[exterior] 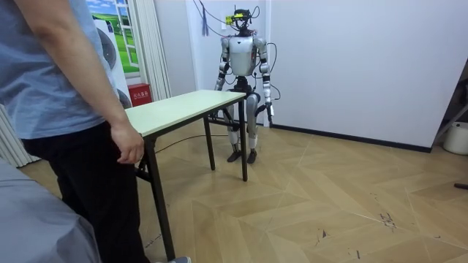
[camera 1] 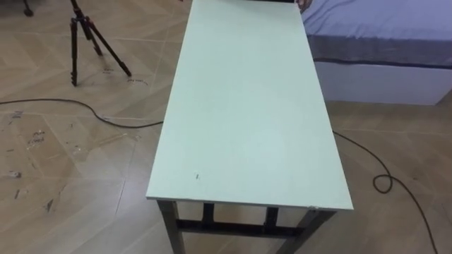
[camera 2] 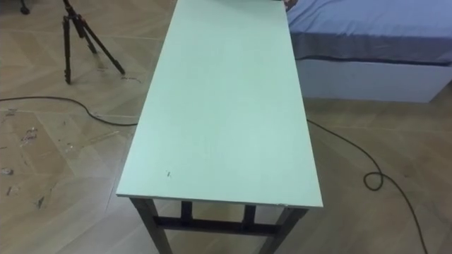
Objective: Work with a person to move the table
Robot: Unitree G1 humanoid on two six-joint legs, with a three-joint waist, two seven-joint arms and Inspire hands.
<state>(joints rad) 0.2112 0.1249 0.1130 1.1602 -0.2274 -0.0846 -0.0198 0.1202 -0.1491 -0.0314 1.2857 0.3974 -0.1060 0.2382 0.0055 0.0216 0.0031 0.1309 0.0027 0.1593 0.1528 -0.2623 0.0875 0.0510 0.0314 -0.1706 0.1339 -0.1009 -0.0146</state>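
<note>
Wooden floor (camera 1: 70, 162) around table (camera 1: 247, 106), bed (camera 1: 381, 35) alongside

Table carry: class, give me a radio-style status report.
Left hand hangs at side, off table. Table on floor; person's hand by far end. Bed close on right, tripod left.

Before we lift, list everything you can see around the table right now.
table: one, pale green top, dark legs, between robot and person
tripod: one, black, on the floor left of the table
bed: one, blue-grey cover, white base, right of the table's far end
container: one, white, room view's right edge
person's hand: one, beside the table's far end
left robot hand: one, hanging at its side
right robot hand: one, by the table's near end
</note>
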